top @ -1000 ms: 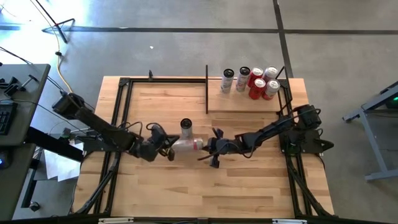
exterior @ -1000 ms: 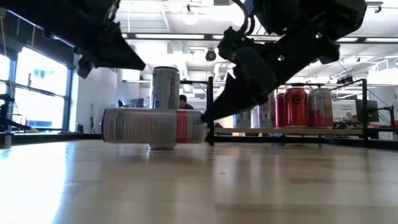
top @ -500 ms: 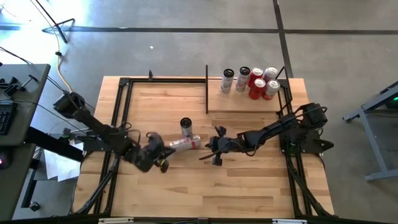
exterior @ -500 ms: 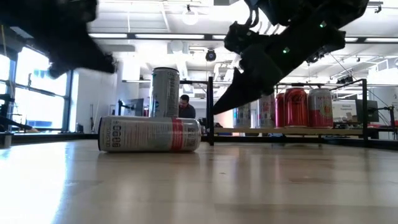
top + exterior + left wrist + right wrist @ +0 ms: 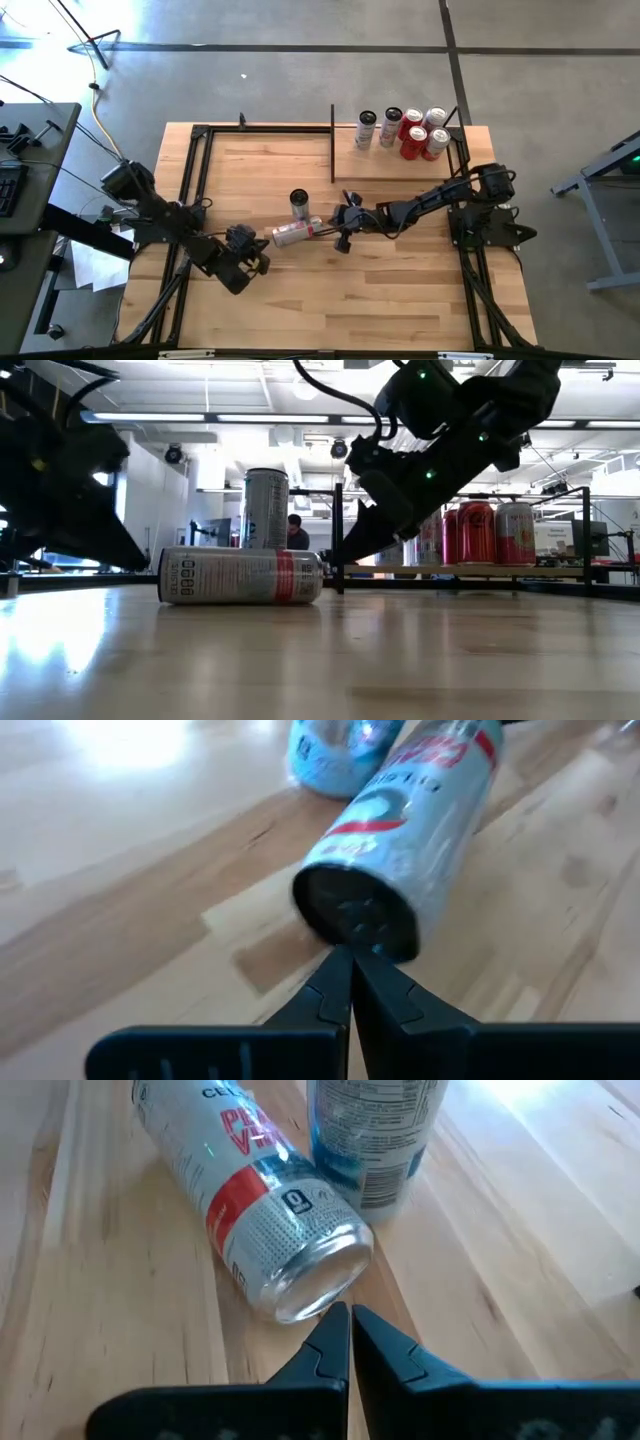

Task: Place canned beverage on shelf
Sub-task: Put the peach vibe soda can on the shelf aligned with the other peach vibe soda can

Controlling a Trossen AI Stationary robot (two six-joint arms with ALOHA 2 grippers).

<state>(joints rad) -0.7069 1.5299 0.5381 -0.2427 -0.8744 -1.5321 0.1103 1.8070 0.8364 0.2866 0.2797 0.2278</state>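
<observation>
A silver can with a red band [image 5: 297,233] lies on its side on the planked tabletop, just in front of an upright silver can [image 5: 299,203]. My right gripper [image 5: 334,231] is shut, and its tips stand at the lying can's right end [image 5: 318,1285]. My left gripper [image 5: 260,259] is shut too. It sits low over the table, a short way off the can's dark left end [image 5: 358,910], pointing at it. The shelf [image 5: 390,168] at the far right carries several cans [image 5: 405,132]. My right gripper's shut fingertips [image 5: 328,555] stand at the rim of the lying can's right end [image 5: 318,563], slanting down from the table's right. I cannot tell whether they touch it. The can rests on its side on the table.
A black upright bar [image 5: 332,145] marks the shelf's left edge. Black frame rails [image 5: 192,180] run along the table's sides. Bare tabletop lies in front of the cans, toward the near edge [image 5: 330,310].
The lying can, which was at my right gripper's tips just above the table, has come down and now rests on its side. My left gripper has drawn back toward the table's near left corner, sinking and rolling. My right gripper backed off a little, then swung back to the can's right end.
</observation>
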